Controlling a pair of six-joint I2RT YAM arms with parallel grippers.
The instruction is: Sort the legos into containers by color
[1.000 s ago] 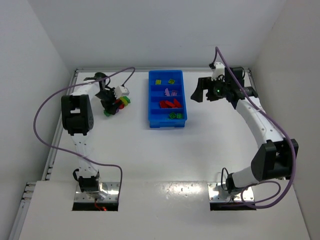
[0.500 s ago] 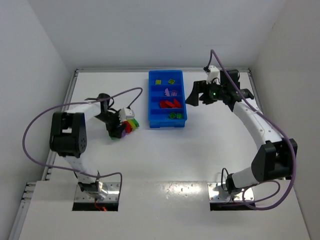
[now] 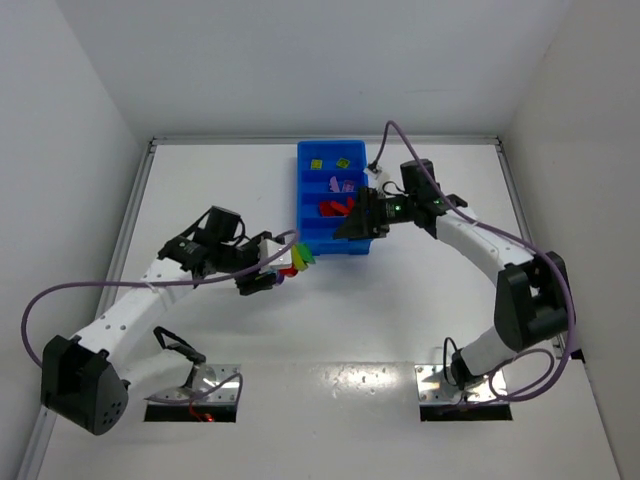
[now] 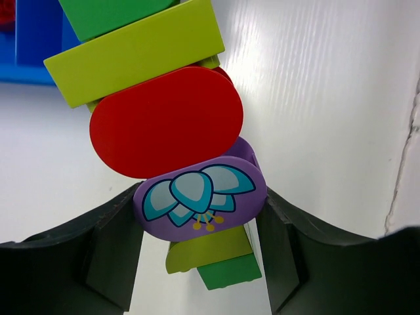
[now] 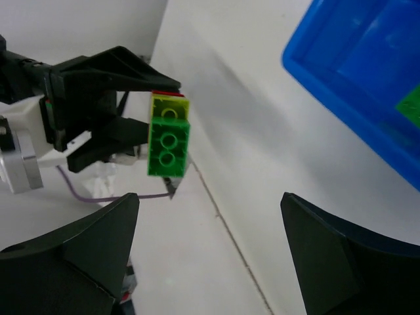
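Note:
My left gripper (image 3: 277, 268) (image 4: 200, 220) is shut on a stacked cluster of legos (image 3: 293, 261) (image 4: 164, 111). Its fingers (image 4: 108, 256) press both sides of the purple flower-printed piece (image 4: 200, 197), with red, yellow-green and green bricks stacked beyond it. The cluster hangs just left of the near end of the blue tray (image 3: 305, 215). My right gripper (image 3: 348, 228) (image 5: 210, 262) is open and holds nothing. It sits at the tray's near right corner (image 5: 354, 72), facing the cluster (image 5: 169, 141). The containers hold yellow-green (image 3: 316, 163), purple (image 3: 343, 185), red (image 3: 335, 208) and green legos, the green partly hidden.
White walls enclose the table on the left, back and right. Purple cables loop from both arms, one (image 3: 60, 290) trailing over the table at the left. The arm bases (image 3: 195, 385) stand at the near edge.
My left arm has carried the cluster from left of the tray's middle to beside the tray's near end. My right gripper has swung left, from right of the tray to its near corner.

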